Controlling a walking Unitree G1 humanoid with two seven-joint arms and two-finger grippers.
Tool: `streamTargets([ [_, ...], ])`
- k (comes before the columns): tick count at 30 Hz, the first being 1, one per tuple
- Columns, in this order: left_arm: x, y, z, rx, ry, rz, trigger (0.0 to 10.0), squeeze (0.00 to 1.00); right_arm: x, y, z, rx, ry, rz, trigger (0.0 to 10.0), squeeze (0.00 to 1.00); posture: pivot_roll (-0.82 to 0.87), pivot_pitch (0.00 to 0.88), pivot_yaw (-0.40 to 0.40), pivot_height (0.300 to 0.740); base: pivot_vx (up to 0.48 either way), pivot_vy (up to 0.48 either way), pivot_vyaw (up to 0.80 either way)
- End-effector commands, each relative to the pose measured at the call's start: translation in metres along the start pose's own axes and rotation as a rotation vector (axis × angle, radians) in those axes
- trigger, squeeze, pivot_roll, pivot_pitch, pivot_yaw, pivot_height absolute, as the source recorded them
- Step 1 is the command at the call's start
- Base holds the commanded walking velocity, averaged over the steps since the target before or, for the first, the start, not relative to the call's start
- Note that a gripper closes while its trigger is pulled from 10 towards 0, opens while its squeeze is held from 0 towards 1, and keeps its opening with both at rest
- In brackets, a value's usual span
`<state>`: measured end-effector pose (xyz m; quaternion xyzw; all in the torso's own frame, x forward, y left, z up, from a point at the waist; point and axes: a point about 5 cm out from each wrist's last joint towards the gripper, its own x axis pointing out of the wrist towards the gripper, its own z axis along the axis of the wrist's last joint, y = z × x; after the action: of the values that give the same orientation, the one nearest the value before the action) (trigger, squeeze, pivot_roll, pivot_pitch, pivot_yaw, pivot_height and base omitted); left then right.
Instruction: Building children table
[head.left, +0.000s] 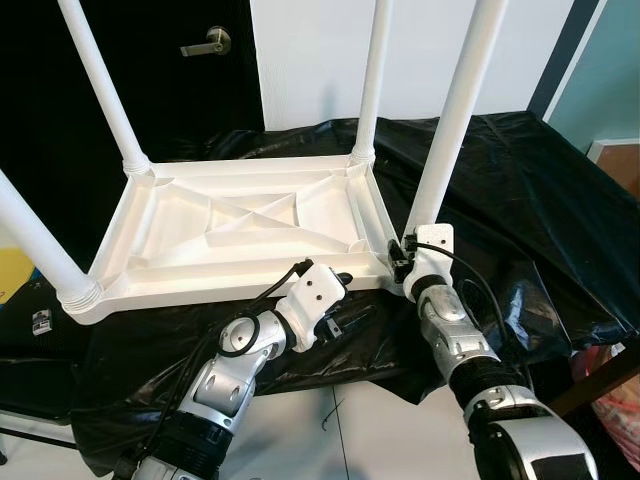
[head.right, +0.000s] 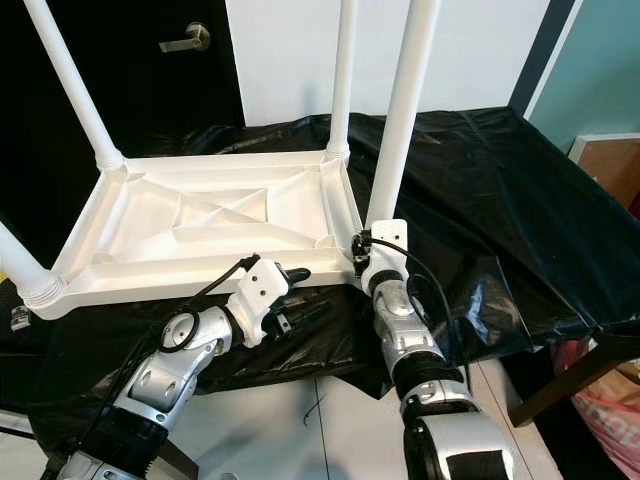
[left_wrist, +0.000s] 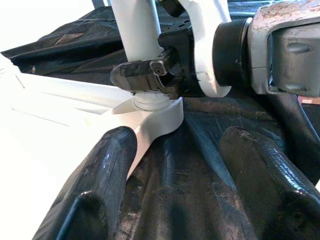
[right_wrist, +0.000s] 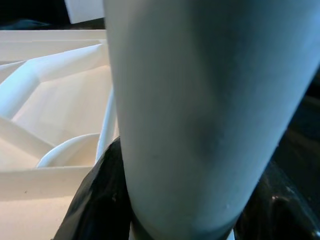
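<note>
- The black plastic sheet (head.left: 520, 200) covers a wide work surface, and the task's own piece lies on it: the upside-down white plastic children's table top (head.left: 240, 235), ribbed underside facing up, its near edge close to the sheet's near border.
- Four white tubular plastic legs stand up from the top's corners: the far-left leg (head.left: 100, 80), the far-right leg (head.left: 372, 80), the near-left leg (head.left: 35, 245) and the near-right leg (head.left: 450, 120). Judging by this, most of the build is done.
- The near-right leg is the one in hand; the left wrist view shows its base sitting in the corner socket (left_wrist: 150, 102). Whether it is fully seated cannot be told, so final tightening and turning the table upright seem to remain.
- The right gripper (head.left: 405, 255) is clenched around the base of the near-right leg, just above the socket.
- The left gripper (left_wrist: 185, 165) is released, fingers spread over the sheet just beside the same corner, one finger (left_wrist: 107, 165) touching the table's edge.
</note>
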<state>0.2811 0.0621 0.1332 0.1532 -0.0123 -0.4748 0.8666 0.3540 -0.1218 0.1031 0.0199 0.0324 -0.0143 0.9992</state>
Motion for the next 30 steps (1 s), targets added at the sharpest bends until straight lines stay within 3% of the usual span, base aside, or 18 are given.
streamTargets([
  [1, 0.001, -0.002, -0.001, 0.000, 0.007, 0.009, 10.0, 0.00, -0.007, 0.004, -0.019, 0.048, 0.091, -0.056, 10.0, 0.00, 0.00, 0.000, -0.001, 0.740, 0.000, 0.000, 0.00],
  [5, 0.001, -0.003, -0.002, -0.003, 0.008, 0.013, 10.0, 0.00, -0.010, 0.020, -0.015, 0.060, 0.075, -0.045, 10.0, 0.00, 0.00, 0.000, -0.005, 0.740, 0.000, 0.000, 0.00],
  [21, -0.001, -0.001, -0.001, -0.009, 0.007, 0.034, 10.0, 0.00, -0.010, 0.019, -0.002, 0.051, 0.018, -0.031, 10.0, 0.00, 0.01, 0.000, -0.015, 0.740, 0.000, 0.000, 0.00],
  [22, -0.001, -0.001, -0.001, -0.010, 0.007, 0.035, 10.0, 0.00, -0.010, 0.017, -0.001, 0.052, 0.008, -0.016, 10.0, 1.00, 0.01, 0.000, -0.016, 0.740, 0.000, 0.000, 0.00],
  [30, -0.001, -0.004, -0.001, -0.015, 0.005, 0.037, 10.0, 0.00, -0.009, 0.010, 0.009, 0.036, -0.071, 0.054, 10.0, 1.00, 0.01, 0.000, -0.024, 0.740, 0.000, 0.000, 0.00],
])
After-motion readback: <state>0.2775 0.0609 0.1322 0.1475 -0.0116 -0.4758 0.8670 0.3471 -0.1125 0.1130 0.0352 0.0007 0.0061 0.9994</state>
